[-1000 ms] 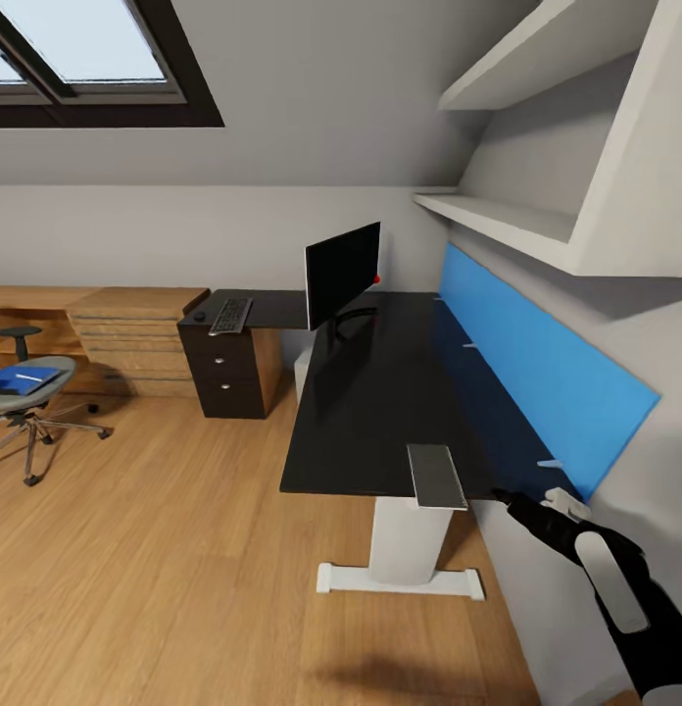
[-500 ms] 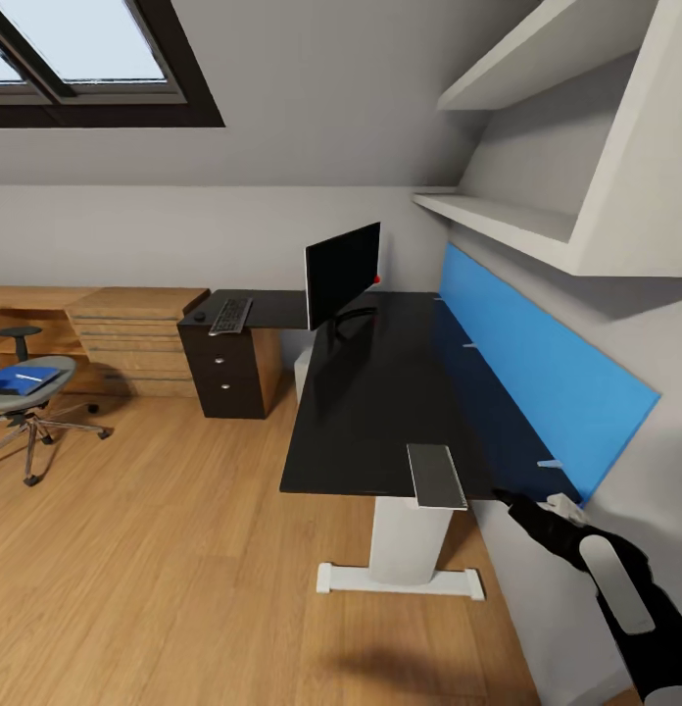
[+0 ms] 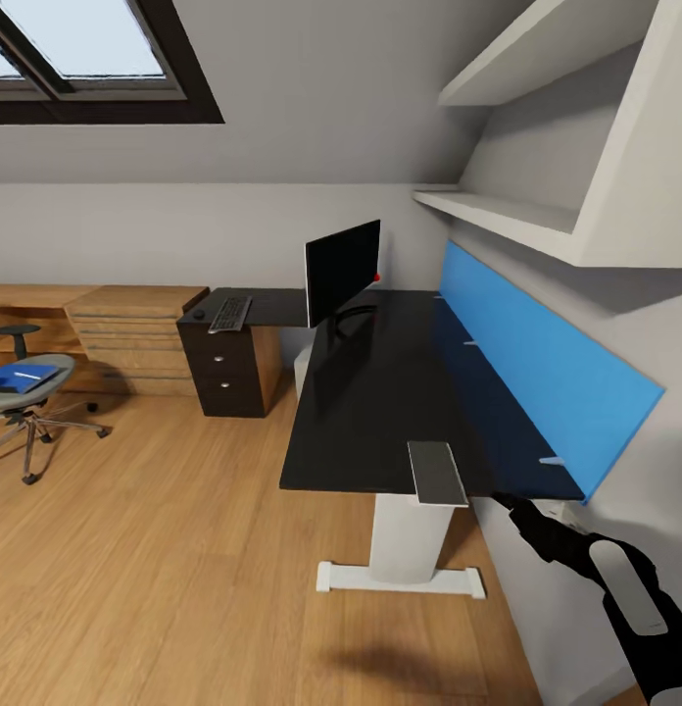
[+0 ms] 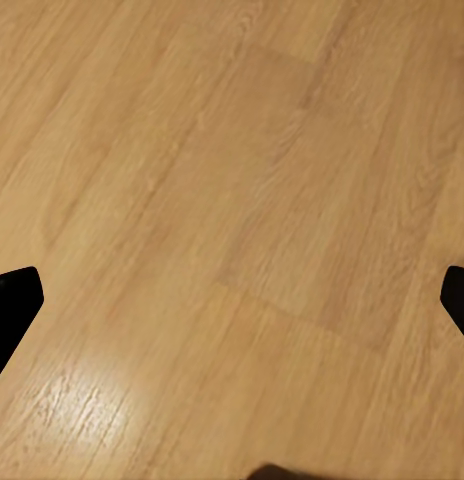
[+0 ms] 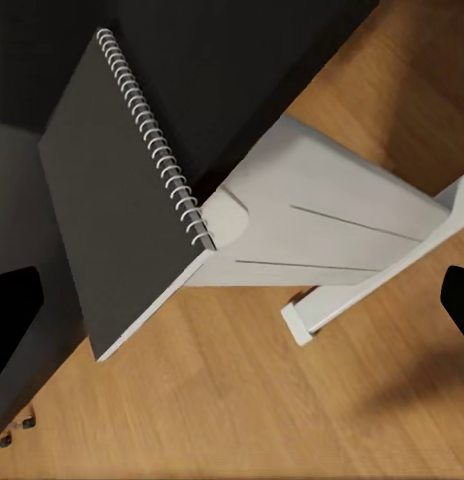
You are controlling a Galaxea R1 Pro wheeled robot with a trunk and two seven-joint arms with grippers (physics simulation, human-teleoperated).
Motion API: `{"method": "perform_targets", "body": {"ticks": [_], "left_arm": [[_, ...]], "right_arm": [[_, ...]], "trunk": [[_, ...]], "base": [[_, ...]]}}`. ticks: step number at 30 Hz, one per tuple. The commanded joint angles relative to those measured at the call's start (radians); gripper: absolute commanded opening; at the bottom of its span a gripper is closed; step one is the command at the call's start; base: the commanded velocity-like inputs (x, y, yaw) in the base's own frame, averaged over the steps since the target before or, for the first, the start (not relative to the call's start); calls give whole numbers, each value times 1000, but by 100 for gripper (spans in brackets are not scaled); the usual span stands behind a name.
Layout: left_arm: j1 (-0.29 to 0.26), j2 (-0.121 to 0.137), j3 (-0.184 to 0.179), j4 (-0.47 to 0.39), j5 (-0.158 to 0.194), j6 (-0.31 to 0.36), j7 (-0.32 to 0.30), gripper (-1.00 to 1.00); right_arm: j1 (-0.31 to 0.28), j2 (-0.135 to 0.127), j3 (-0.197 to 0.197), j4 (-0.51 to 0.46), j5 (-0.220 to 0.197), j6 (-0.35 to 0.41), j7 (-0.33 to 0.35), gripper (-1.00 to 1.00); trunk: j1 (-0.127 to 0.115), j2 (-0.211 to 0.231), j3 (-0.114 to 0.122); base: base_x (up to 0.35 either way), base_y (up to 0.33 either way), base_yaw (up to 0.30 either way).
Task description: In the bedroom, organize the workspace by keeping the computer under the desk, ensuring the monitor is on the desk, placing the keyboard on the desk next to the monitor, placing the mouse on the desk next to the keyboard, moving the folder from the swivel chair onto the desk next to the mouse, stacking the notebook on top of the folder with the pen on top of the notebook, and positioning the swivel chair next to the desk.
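Compared with a second earlier, the right arm (image 3: pixel 615 579) had barely moved in the head view, still by the desk (image 3: pixel 380 392) edge where the notebook (image 3: pixel 436 475) overhung. Only the right wrist view revealed the notebook's (image 5: pixel 112 190) spiral binding above the white leg (image 5: pixel 312 235), and both wrist views showed spread fingertips (image 5: pixel 12 320) holding nothing. At nine o'clock the swivel chair (image 3: pixel 18 397), cut off, carried the folder (image 3: pixel 20 378); monitor (image 3: pixel 341 270) sat at twelve and keyboard at ten, over plank floor (image 4: pixel 232 200).

head camera and right wrist share desk (image 3: pixel 380 392)
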State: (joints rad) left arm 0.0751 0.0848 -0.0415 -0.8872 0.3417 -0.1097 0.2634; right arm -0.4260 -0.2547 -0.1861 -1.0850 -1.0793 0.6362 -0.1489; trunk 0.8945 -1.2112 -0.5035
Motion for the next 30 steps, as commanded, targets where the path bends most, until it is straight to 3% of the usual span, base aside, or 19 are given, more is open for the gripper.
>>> {"method": "perform_targets", "body": {"ticks": [1,24,30], "left_arm": [[0,1,-4,-1,10,-4,6,100],[0,1,-4,0,10,-4,8,100],[0,1,-2,-1,13,-3,7,100]], "right_arm": [[0,0,-1,-2,-11,4,-9,100],[0,8,4,12,1,-2,-7,100],[0,5,1,31,-6,4,52,100]], "trunk": [[4,-8,-4],[92,-169,-76],[115,-211,-95]], "base": [[0,0,0],[0,0,0],[0,0,0]]}}
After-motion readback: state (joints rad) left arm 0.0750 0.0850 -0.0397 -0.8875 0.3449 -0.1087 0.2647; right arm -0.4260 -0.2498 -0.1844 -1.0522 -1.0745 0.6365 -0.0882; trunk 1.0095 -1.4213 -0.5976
